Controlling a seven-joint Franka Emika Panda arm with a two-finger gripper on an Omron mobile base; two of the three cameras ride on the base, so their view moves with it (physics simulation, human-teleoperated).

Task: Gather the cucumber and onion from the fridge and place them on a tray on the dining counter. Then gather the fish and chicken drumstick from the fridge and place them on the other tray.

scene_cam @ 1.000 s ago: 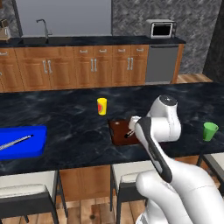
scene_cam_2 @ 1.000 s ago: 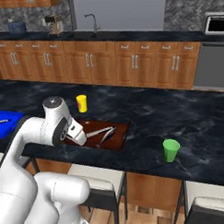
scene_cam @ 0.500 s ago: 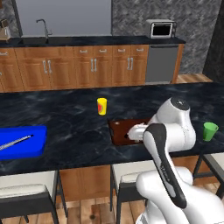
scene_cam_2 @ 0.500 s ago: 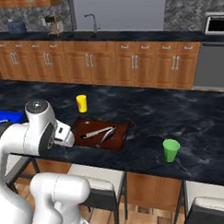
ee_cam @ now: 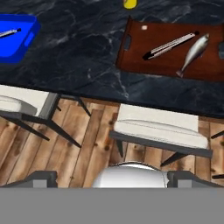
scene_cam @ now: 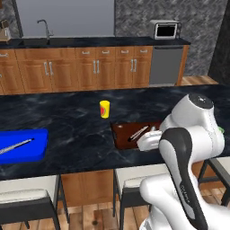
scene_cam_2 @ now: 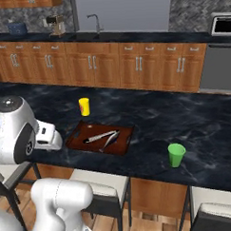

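**Fish laid on the brown tray, end effector released over the stools**

The long black marbled stone tabletop [scene_cam: 67, 121] on a warm brown wooden base is taken as the landmark. On it, near its front edge, a dark reddish-brown flat rectangular tray [scene_cam_2: 78, 139] is placed. A small silver-grey fish [ee_cam: 194, 51] is seen lying on this tray, and beside the fish, a little apart from it, a thin silver utensil with a dark end [ee_cam: 168, 46] is laid at a slant. Just behind the tray, further in on the tabletop, a small yellow cup with a red mark [scene_cam: 104, 109] is standing upright. Toward the left end of the tabletop a bright blue shallow rectangular tray with a raised rim [scene_cam: 33, 150] is placed, well apart from the brown tray; a thin silver utensil [scene_cam: 15, 146] is lying in it. Toward the right end a small green cup [scene_cam_2: 176, 155] is standing.

The end effector [ee_cam: 111, 177] is held off the front edge of the tabletop, above the white-cushioned stools [ee_cam: 159, 131] and the wooden floor [ee_cam: 87, 148]. Its fingers are spread wide and nothing is gripped between them.
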